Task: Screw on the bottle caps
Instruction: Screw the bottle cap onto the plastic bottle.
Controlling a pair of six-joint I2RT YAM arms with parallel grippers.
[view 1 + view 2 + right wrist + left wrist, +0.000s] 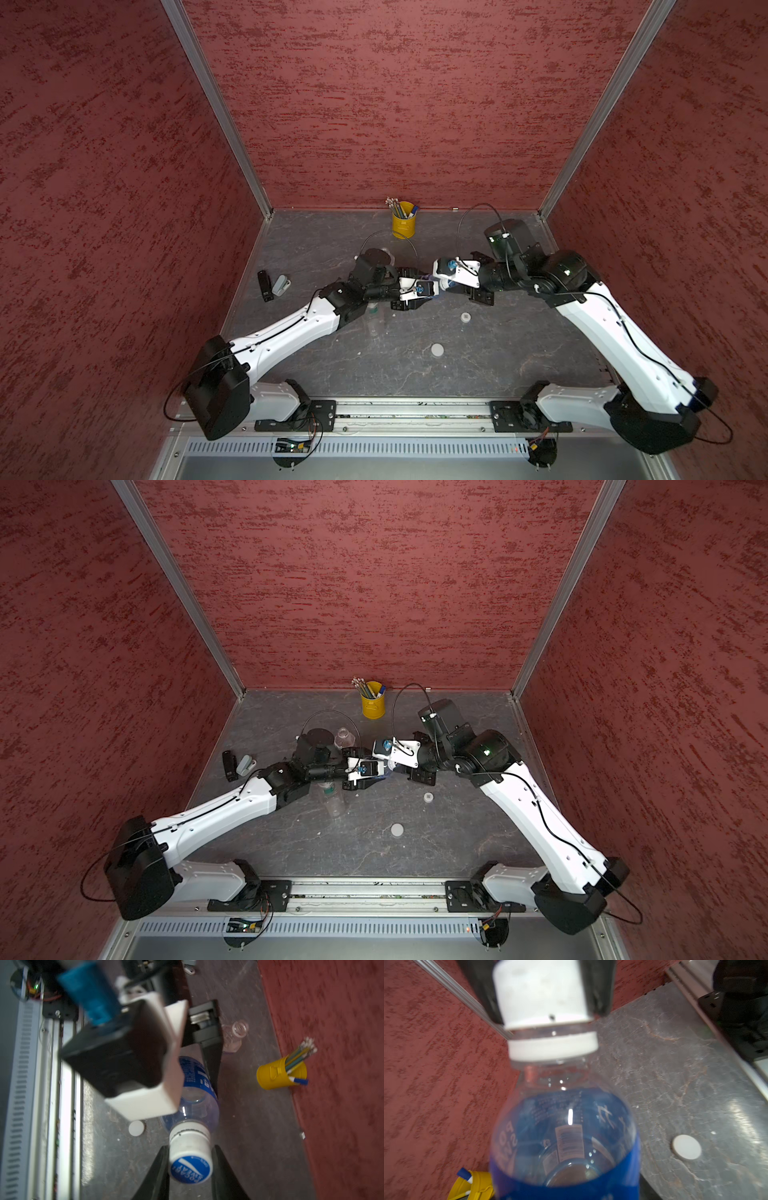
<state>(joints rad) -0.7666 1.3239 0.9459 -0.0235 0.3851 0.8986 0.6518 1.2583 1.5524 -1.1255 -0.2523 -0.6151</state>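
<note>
The right claw (190, 1148) is clenched on the blue-and-white cap (190, 1167), one finger pressed to each side. The cap sits on the neck of the blue-labelled bottle (564, 1136). The left claw (439, 291) grasps that bottle by its body and holds it tilted, cap end up, in the air, above the middle of the bench (519, 353). In the left wrist view, clear neck shows between the cap's skirt and the white neck ring (553, 1048), so I judge the cap is not yet screwed home.

The main risk is cross-threading. One arm carries the bottle and the other the cap, so any tilt between them could jam the cap crooked. The thin body may also slip in the left claw and turn with the cap, so that nothing tightens. A release before the thread bites would drop the cap.

The green-banded bottle (332, 798) lies close under the left arm, and an open clear bottle (343, 738) stands just beside it. A swing of that arm could knock either. The wide white cap (437, 350) and the small marked cap (465, 317) lie toward the near edge. The yellow pencil cup (404, 220) stands at the far edge, well apart.
</note>
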